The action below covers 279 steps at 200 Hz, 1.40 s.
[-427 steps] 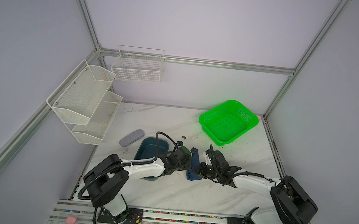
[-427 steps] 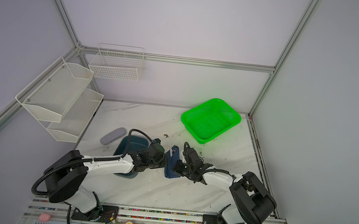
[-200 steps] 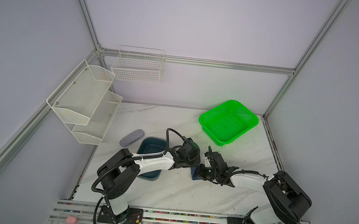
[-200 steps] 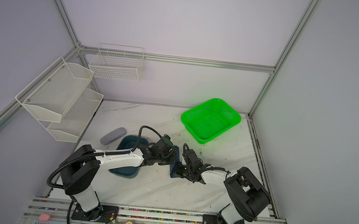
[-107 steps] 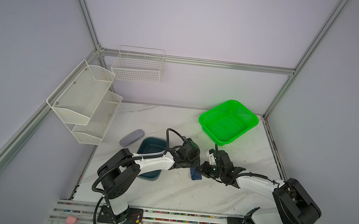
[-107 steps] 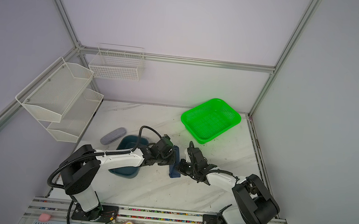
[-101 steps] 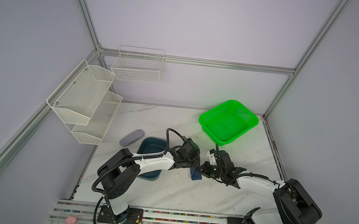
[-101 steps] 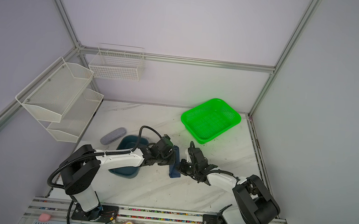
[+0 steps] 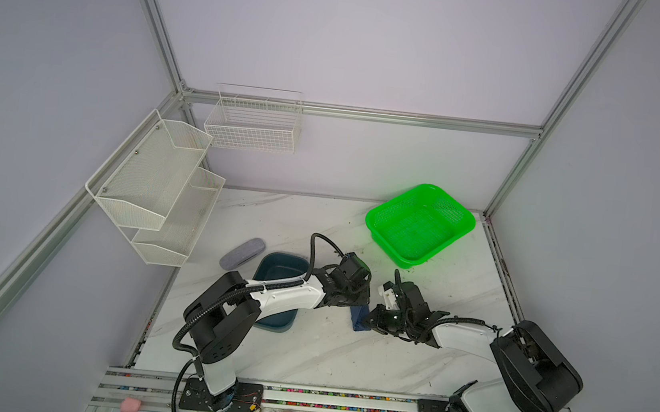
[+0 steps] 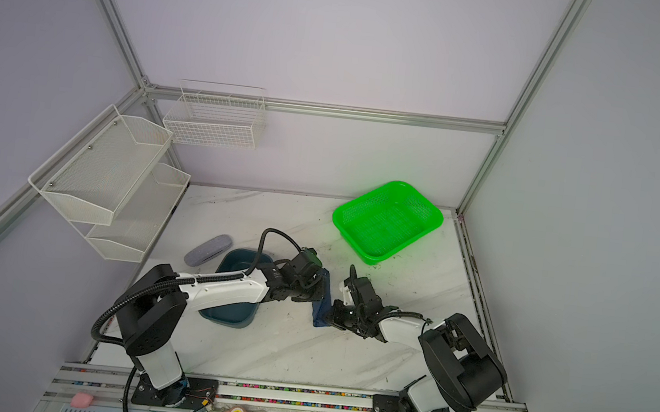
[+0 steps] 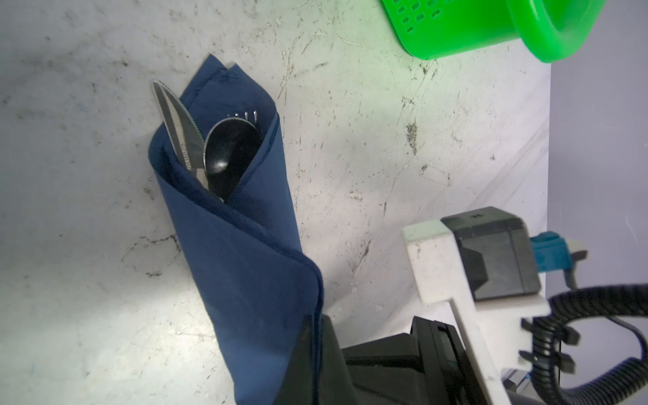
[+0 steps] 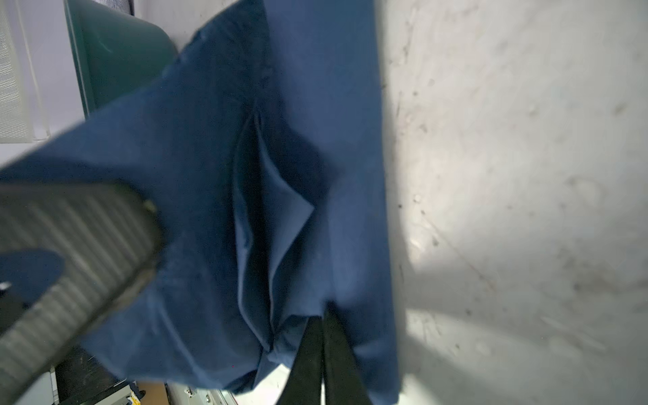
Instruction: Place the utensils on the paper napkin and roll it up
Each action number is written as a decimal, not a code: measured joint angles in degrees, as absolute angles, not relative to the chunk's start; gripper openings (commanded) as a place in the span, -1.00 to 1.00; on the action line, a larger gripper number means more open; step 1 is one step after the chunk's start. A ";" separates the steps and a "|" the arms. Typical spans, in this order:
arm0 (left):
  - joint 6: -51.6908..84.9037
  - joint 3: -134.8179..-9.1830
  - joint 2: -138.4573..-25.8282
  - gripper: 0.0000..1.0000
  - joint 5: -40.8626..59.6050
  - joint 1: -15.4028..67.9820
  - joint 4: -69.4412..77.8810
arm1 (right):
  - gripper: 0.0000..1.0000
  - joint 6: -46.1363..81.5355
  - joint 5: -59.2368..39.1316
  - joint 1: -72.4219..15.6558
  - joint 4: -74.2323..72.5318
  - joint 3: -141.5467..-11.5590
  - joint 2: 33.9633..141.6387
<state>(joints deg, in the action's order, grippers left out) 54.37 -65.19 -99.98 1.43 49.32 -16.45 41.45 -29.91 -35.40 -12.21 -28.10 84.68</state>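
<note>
The paper napkin (image 11: 245,252) lies on the tabletop (image 11: 385,175) as a loose, cone-shaped roll between the two arms, near the teal tray (image 9: 280,264). The knife (image 11: 179,126), the spoon (image 11: 231,154) and the tines of the fork (image 11: 243,114) poke out of its open end. The left pincer (image 10: 319,291) is closed and looks to be nipping the outer flap about midway along the roll. The right pincer (image 12: 322,322) is closed too, its thin black tips buried in a fold of the same sheet. The job reads as nearly done, and I judge that what remains is snugging the last wrap. To do that well, draw the flap taut across the bundle rather than upward, and turn both ends together so the roll does not twist. Thin paper tears under a hard tug, so pull gently, and keep the open end level so nothing slides out; lay the seam underneath before letting go
</note>
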 measured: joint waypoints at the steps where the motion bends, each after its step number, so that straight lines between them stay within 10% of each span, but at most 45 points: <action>1: 54.37 -65.19 -99.98 -0.89 1.45 49.32 -16.45 | -0.82 41.45 -29.91 -35.40 -12.25 -28.03 84.68; 234: 59.40 -70.28 -107.79 -0.87 4.95 50.02 -13.26 | -0.58 43.68 -34.54 -31.88 -14.22 -25.58 79.90; 279: 59.48 -70.28 -108.66 -0.88 4.95 50.02 -12.91 | -0.07 45.54 -34.96 -28.25 -13.02 -20.62 72.75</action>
<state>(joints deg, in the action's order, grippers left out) 59.48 -70.28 -108.66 4.95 50.02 -12.91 45.54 -34.96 -28.25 -13.02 -20.62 72.75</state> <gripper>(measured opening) 0.062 0.431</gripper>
